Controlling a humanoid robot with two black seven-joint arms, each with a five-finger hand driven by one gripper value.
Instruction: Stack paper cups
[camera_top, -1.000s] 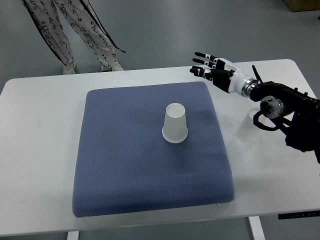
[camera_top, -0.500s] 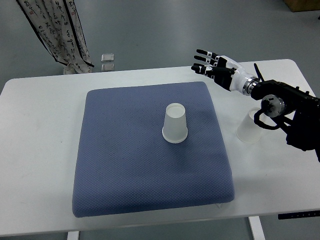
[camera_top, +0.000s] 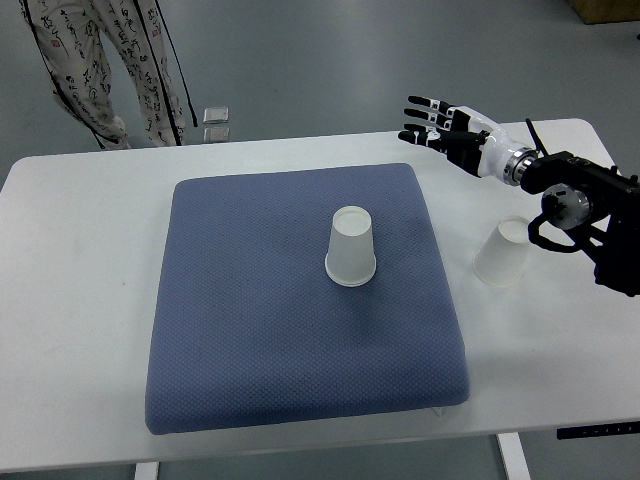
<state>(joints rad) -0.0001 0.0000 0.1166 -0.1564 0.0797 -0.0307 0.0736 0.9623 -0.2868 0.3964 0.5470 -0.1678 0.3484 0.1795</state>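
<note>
Paper cups (camera_top: 351, 246) untouched; right hand (camera_top: 447, 127) empty, fingers spread

Top view under bright, even overhead light: the white table (camera_top: 80, 300) reads nearly washed out but shows no sharp glare, and the grey floor at the far side is evenly lit. Shadows are soft and short, the upturned paper cup (camera_top: 351, 247) laying only a faint dark patch to its right on the blue mat (camera_top: 250, 330). Focus is sharp throughout, with no motion blur on the right hand (camera_top: 447, 128); the table's far edge bows slightly, indicating mild lens distortion.
</note>
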